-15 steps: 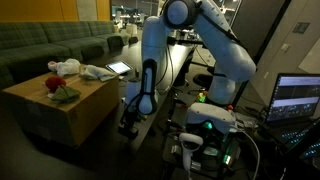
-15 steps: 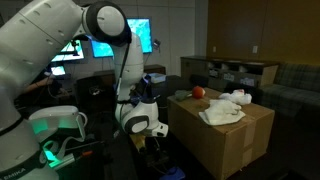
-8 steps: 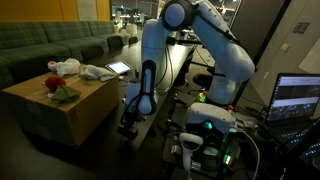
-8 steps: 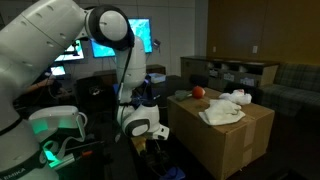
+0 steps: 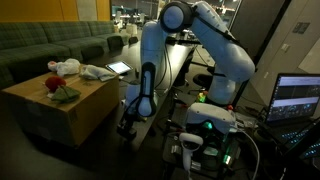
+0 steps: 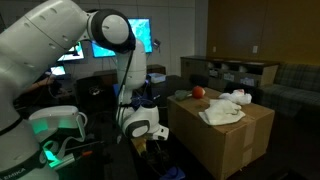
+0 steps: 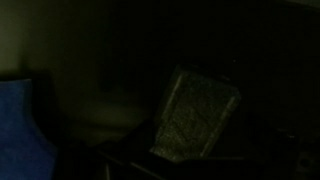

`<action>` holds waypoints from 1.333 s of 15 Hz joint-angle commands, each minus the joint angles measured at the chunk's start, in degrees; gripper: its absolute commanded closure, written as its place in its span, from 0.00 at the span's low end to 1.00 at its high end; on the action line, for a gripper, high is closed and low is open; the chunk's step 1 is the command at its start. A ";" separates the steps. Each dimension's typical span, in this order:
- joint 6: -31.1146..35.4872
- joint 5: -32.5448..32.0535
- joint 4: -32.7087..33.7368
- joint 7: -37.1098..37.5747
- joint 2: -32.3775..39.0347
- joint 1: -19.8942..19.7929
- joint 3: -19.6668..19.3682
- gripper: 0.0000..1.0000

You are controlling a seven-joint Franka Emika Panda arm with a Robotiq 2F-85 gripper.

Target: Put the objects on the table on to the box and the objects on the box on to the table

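Gripper (image 5: 128, 126) hangs low beside the box (image 5: 60, 115), jaws spread wide, nothing in them. Soft toy (image 5: 62, 90) and white cloths (image 5: 97, 72) sit on the box top, so the swap looks barely begun, both directions left.

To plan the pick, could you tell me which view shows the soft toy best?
An exterior view, where the soft toy shows both red and green. In an exterior view mostly its red part shows; the wrist view is dark, without it.

A blue shape (image 7: 18, 130) looks cropped at the dark wrist view's edge.
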 commanded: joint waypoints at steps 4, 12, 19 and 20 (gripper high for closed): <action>1.41 -0.57 -0.40 -1.69 -1.03 4.35 -2.53 0.00; 2.62 -0.17 -2.80 -2.13 -4.40 11.23 -7.35 0.00; 1.65 -0.84 -2.22 -2.64 -3.37 10.10 -6.47 0.00; 1.70 -0.85 -2.01 -2.59 -3.26 9.47 -5.95 0.00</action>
